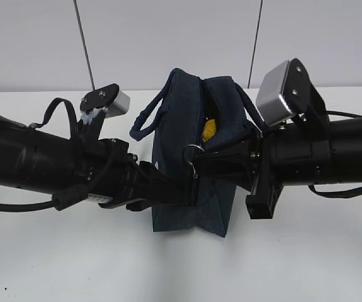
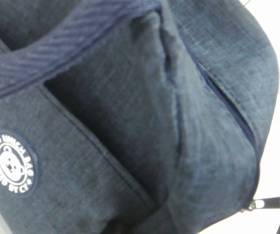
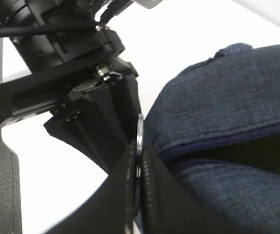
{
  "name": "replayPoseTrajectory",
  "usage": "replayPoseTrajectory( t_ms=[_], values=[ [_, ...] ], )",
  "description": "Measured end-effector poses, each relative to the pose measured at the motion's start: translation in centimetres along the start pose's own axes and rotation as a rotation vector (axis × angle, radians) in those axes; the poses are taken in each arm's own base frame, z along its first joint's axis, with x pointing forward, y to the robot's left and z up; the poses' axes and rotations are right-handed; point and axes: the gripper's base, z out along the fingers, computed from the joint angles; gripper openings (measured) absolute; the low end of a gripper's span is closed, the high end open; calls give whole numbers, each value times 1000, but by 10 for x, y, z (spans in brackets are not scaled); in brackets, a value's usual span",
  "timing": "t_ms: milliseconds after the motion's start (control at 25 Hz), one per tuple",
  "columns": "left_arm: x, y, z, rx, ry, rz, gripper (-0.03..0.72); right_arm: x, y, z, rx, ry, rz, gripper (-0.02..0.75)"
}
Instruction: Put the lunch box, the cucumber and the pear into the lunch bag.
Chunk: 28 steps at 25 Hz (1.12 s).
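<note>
R gripper [image 3: 139, 168]: jaws pressed together on the metal ring pull [image 3: 139, 139] of the lunch bag [image 1: 187, 163]. In R wrist view the thin ring edge sits clamped between the two black fingers [image 3: 157, 195], right at the end of the zipper line. In exterior view the ring [image 1: 192, 157] hangs at the bag's front edge, w/ the R gripper [image 1: 212, 165] coming in from the right side.

L gripper [image 1: 179, 192]: reaches in from the left, low against the bag's front face, touching the fabric. Can't tell if its jaws are spread or closed – tips hidden behind/against the cloth in exterior view, and L wrist view shows only fabric, no fingers.

Bag: dark navy tote, standing upright on the white table [image 1: 168, 264], btwn the two arms. Top is partly open; one loop handle [image 1: 152, 116] droops to the left. Thru the opening a bit of yellow shows inside – the pear [image 1: 209, 129], near the lower end of the gap. Rest of interior is dark; can't make out the lunch box or cucumber in any view.

L wrist view: close on bag side w/ round white bear logo patch [image 2: 13, 163], zipper seam [image 2: 227, 105] closed along that stretch, strap [image 2: 57, 51] across top.
</note>
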Motion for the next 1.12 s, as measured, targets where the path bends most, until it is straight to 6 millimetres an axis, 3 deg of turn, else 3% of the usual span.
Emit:
replayPoseTrajectory(
  t_ms=[600,1120],
  values=[
    [0,1,0,-18,-2,6,2,-7,-5,1,16,-8,-14,6],
    [1,1,0,-25,24,63,-16,-25,-19,1,90,-13,-66,6]
  ],
)
